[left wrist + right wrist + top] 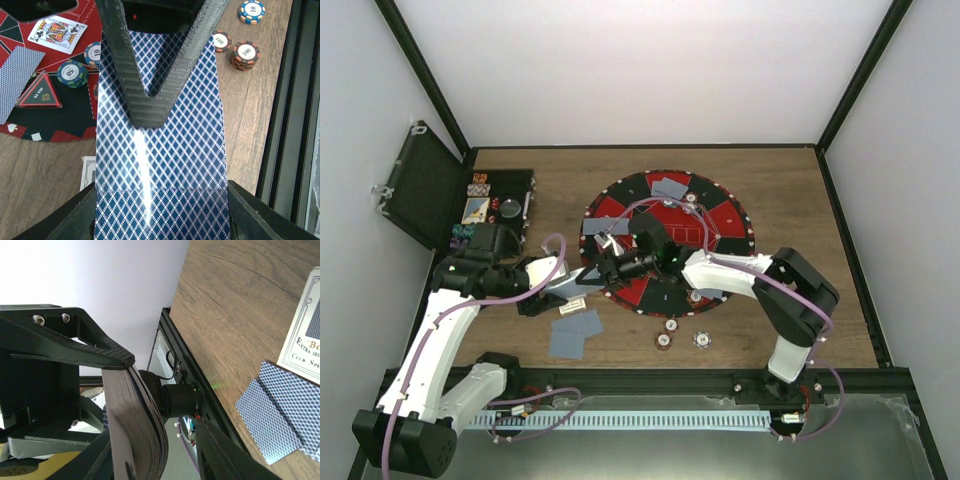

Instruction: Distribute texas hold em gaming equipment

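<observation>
My left gripper [578,283] [161,220] is shut on a deck of blue-checked playing cards [160,175], one finger on each long side, held above the table by the mat's near-left rim. My right gripper [612,267] [165,395] reaches over it. One of its fingers [150,107] lies on the deck's top. In the right wrist view the deck [135,440] shows edge-on, bulged under the upper finger [100,352]. The lower finger [225,455] stands apart from it. Dealt face-down cards [575,333] [272,425] lie on the table.
The round red-and-black mat [720,215] [50,125] carries face-down cards [670,187], a face-up king [57,33], chips [72,73] and a triangular marker [39,92]. Chip stacks [662,340] [245,52] sit on the wood. The open black case [425,185] stands far left.
</observation>
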Robot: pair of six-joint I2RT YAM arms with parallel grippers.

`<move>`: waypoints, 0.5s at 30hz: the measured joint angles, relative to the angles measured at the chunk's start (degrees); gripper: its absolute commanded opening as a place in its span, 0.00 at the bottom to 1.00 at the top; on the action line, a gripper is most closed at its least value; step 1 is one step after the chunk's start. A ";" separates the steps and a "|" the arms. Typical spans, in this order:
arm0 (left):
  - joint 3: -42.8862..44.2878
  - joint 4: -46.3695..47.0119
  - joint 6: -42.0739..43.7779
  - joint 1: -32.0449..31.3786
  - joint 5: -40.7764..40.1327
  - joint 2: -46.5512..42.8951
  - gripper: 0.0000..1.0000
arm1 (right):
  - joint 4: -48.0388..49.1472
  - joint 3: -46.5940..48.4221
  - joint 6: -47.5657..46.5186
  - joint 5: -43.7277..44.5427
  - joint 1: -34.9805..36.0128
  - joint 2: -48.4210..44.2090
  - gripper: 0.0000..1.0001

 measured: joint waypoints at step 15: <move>0.00 -0.04 -0.04 0.00 -0.04 -0.07 0.04 | -7.13 -0.96 -2.27 3.50 -2.89 -7.21 0.01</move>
